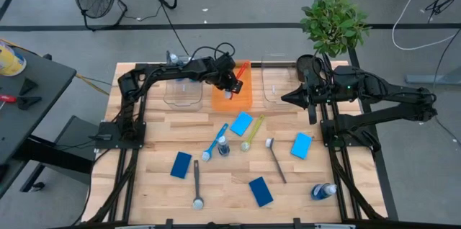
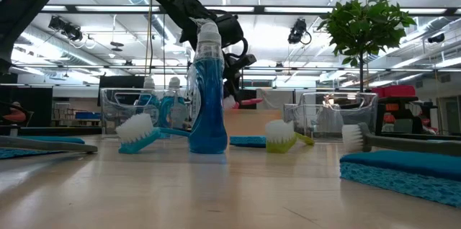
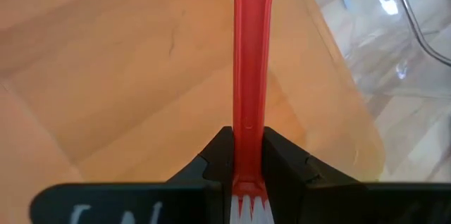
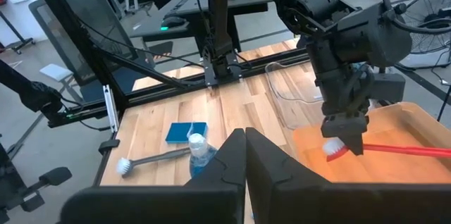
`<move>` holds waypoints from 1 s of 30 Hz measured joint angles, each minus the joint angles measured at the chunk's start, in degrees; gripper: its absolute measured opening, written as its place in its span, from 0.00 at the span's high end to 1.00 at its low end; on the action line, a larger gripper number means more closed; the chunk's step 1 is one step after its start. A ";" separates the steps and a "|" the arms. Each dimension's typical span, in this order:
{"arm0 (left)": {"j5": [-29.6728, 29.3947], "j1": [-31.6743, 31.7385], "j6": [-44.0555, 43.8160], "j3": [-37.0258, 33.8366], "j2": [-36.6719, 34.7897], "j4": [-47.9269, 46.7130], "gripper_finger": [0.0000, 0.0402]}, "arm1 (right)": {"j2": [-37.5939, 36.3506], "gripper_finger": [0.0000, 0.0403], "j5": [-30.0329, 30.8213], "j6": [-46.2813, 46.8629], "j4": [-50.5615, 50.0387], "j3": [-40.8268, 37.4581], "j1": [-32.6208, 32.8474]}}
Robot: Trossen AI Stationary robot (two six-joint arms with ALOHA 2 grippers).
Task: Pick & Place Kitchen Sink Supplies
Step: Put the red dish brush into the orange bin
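Red brush (image 3: pixel 251 76) is clamped near its bristles by the left gripper (image 4: pixel 343 141), above the orange bin (image 1: pixel 232 96); released tilted, its handle could rest across the rim. Right gripper (image 1: pixel 311 93) waits closed, empty.

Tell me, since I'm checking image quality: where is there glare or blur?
Low view: ceiling lights blaze behind the bottle, and the near sponge is soft. Left wrist view: the clear bin shows glints. High view: evenly lit, faint shadows.
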 joint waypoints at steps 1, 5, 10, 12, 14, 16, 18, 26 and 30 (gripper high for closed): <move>-0.02 0.00 0.00 0.00 0.00 0.00 0.84 | 0.00 0.98 0.00 0.00 0.00 0.00 0.00; 0.00 0.00 -0.02 0.00 0.00 0.00 0.83 | 0.00 0.98 0.00 0.00 0.00 0.00 0.00; -0.28 0.00 0.04 0.00 0.00 -0.02 0.83 | 0.00 0.98 0.00 0.00 0.00 0.00 0.00; -0.27 0.00 0.04 0.00 0.00 -0.02 0.83 | 0.00 0.98 0.00 0.00 0.00 0.00 0.00; -0.27 0.00 0.06 0.00 0.00 -0.02 0.83 | 0.00 0.98 0.00 0.00 0.00 0.00 0.00; -0.28 0.00 0.07 0.00 0.00 -0.02 0.83 | 0.00 0.98 0.00 0.00 0.00 0.00 0.00; -0.28 0.00 0.09 0.00 0.00 -0.02 0.83 | 0.00 0.98 0.00 0.00 -0.01 0.00 0.00; -0.87 0.00 0.10 0.00 0.00 -0.02 0.81 | 0.00 0.98 0.00 0.00 -0.02 0.00 -0.02; -1.37 0.00 -0.18 0.00 0.00 -0.02 0.73 | 0.00 0.98 0.00 0.00 0.00 0.00 0.00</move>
